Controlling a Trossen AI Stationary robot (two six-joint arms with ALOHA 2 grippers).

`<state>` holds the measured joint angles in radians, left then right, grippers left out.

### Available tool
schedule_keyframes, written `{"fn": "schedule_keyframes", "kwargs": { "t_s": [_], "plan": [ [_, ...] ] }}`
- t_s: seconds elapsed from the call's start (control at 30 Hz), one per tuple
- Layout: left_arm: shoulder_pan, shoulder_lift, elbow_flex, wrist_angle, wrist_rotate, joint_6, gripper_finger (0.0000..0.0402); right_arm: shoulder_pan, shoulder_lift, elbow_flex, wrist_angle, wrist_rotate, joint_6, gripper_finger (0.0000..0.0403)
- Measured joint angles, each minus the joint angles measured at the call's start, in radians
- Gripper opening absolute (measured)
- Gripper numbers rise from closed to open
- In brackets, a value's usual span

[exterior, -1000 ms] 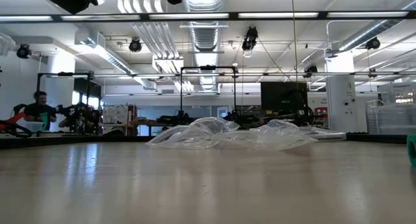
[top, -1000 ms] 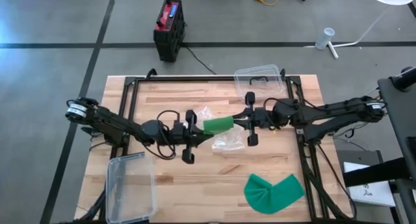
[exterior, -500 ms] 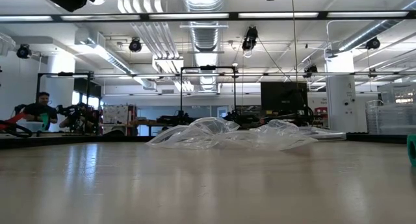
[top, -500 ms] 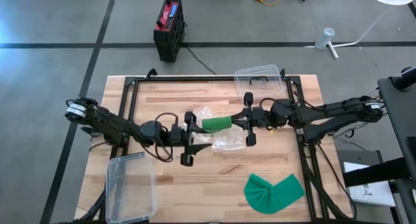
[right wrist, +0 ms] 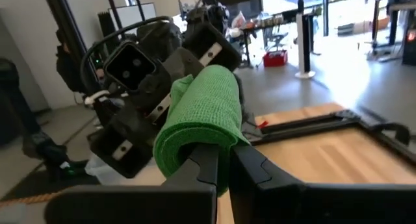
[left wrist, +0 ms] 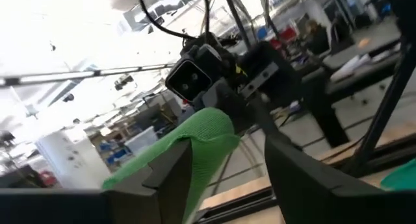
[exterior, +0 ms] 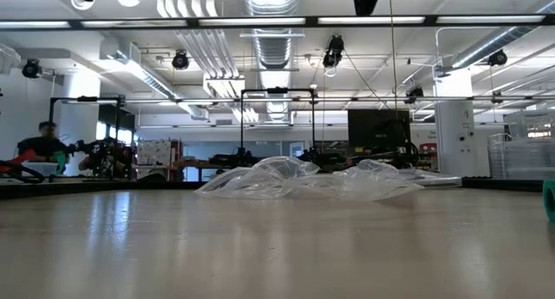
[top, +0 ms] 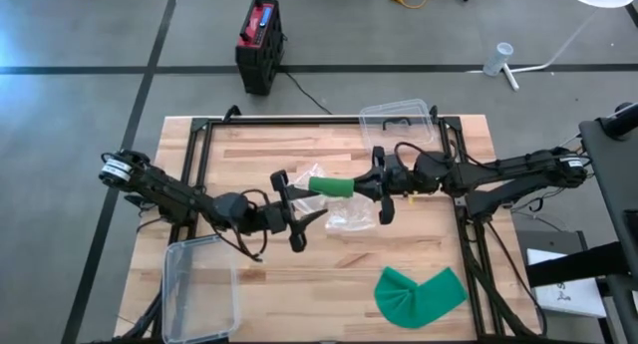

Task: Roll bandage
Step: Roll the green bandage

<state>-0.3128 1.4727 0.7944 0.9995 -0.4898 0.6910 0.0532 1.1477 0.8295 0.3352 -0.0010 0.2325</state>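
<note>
The bandage is a green roll [top: 330,187], lying level in the air above the table's middle and also seen in the right wrist view [right wrist: 203,107]. My right gripper [top: 356,189] is shut on its right end. My left gripper [top: 302,201] stands open just off the roll's left end. In the left wrist view that end of the roll [left wrist: 195,143] shows between its two spread fingers [left wrist: 170,175]. A second, loose green bandage [top: 420,294] lies spread flat on the table at the near right. My right gripper pinches the roll's right end [right wrist: 224,146] between its two fingers [right wrist: 209,164], with green cloth showing in the narrow gap. The fingers come level from the table's right and lie along the roll. The roll sticks out past them toward the left arm, clear of the table.
A crumpled clear plastic bag [top: 341,212] lies on the table under the roll and shows in the low view [exterior: 299,178]. One clear plastic container [top: 397,120] stands at the far edge. Another clear container [top: 203,284] stands at the near left.
My left gripper has opened and let go of the roll's left end. It has stayed about in place and turned about its wrist. The roll stays level in my right gripper, shifted slightly toward the left.
</note>
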Motion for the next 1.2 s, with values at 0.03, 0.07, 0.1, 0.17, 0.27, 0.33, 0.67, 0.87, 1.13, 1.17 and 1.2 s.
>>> {"fn": "schedule_keyframes", "kwargs": {
  "t_s": [0.03,0.07,0.1,0.17,0.27,0.33,0.67,0.87,1.13,1.17,1.2],
  "plan": [
    [-0.002,0.000,0.004,-0.007,-0.012,0.022,0.0181,0.000,0.000,0.000,-0.008,0.000,0.021,0.0004],
    [-0.004,0.000,0.009,-0.017,-0.032,0.046,0.0177,0.000,0.000,0.000,-0.015,0.000,0.051,0.0004],
    [-0.007,0.000,0.015,-0.035,-0.056,0.072,0.0174,0.000,0.000,0.000,-0.023,-0.001,0.085,0.0004],
    [-0.009,0.000,0.031,-0.082,-0.103,0.125,0.0169,0.003,0.000,0.000,-0.034,-0.002,0.174,0.0004],
    [-0.009,0.000,0.068,-0.183,-0.155,0.183,0.0163,0.006,0.001,-0.001,-0.040,-0.002,0.336,0.0004],
    [-0.010,0.002,0.097,-0.250,-0.193,0.215,0.0160,0.006,0.001,-0.002,-0.048,-0.002,0.461,0.0004],
    [-0.021,0.009,0.235,-0.630,-0.342,0.244,0.0170,0.009,0.003,-0.003,-0.050,0.005,0.920,0.0004],
    [-0.021,0.010,0.252,-0.675,-0.391,0.232,0.0177,0.013,0.003,0.008,-0.030,0.017,1.020,0.0004],
    [-0.016,0.011,0.272,-0.682,-0.414,0.121,0.0148,0.017,0.008,0.016,-0.019,0.017,1.032,0.0004],
    [-0.015,0.011,0.272,-0.682,-0.420,0.109,0.0139,0.017,0.013,0.017,-0.007,0.014,1.032,0.0004],
    [-0.013,0.011,0.272,-0.682,-0.424,0.099,0.0127,0.017,0.014,0.017,-0.006,0.010,1.031,0.0005]
  ]
}}
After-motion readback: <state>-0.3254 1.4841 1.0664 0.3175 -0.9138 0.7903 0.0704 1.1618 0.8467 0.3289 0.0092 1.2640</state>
